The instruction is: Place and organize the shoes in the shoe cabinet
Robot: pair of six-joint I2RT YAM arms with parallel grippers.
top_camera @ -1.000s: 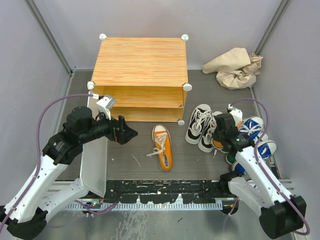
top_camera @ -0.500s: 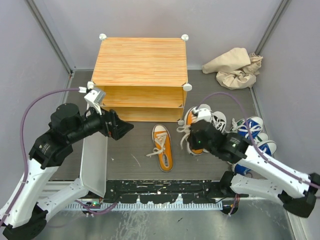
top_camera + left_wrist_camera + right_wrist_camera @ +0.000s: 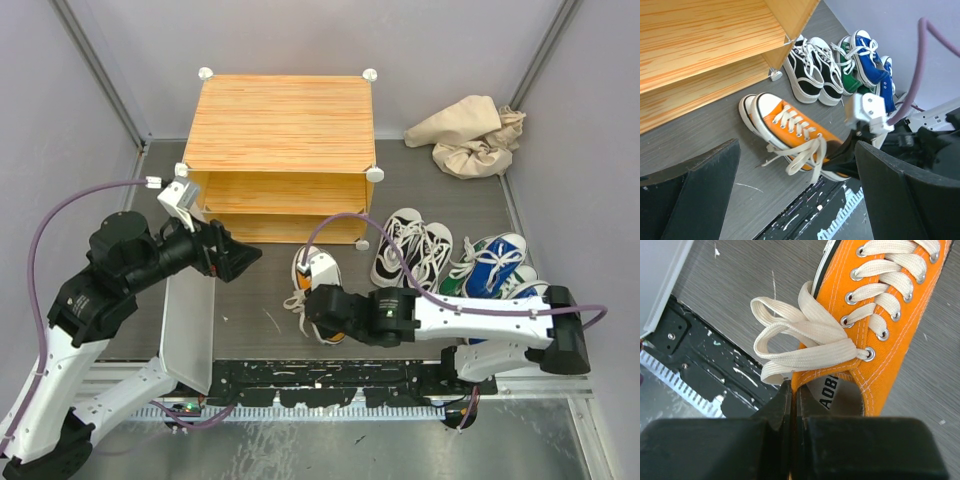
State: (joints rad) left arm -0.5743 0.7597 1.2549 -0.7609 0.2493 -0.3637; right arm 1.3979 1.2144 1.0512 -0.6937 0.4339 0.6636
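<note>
Now right gripper (image 3: 792,390), clamped on orange shoe (image 3: 795,127) heel, was still carrying it above mate (image 3: 746,107); left gripper (image 3: 243,257) wide, empty.

"What colour is the shoe in the right pincer (image 3: 792,390)?"

"An orange sneaker (image 3: 885,315) with cream laces (image 3: 805,340), silver eyelets and a white toe cap."

"And beyond the pincer?"

"The shoe cabinet (image 3: 280,120), orange wood grain with white knobs (image 3: 374,174). Right of the pincer there's a white-and-black pair (image 3: 410,245), then a green shoe (image 3: 851,86) and blue shoes (image 3: 495,265)."

"And the pincer itself?"

"Black, above the streaky grey table (image 3: 250,300)."
</note>
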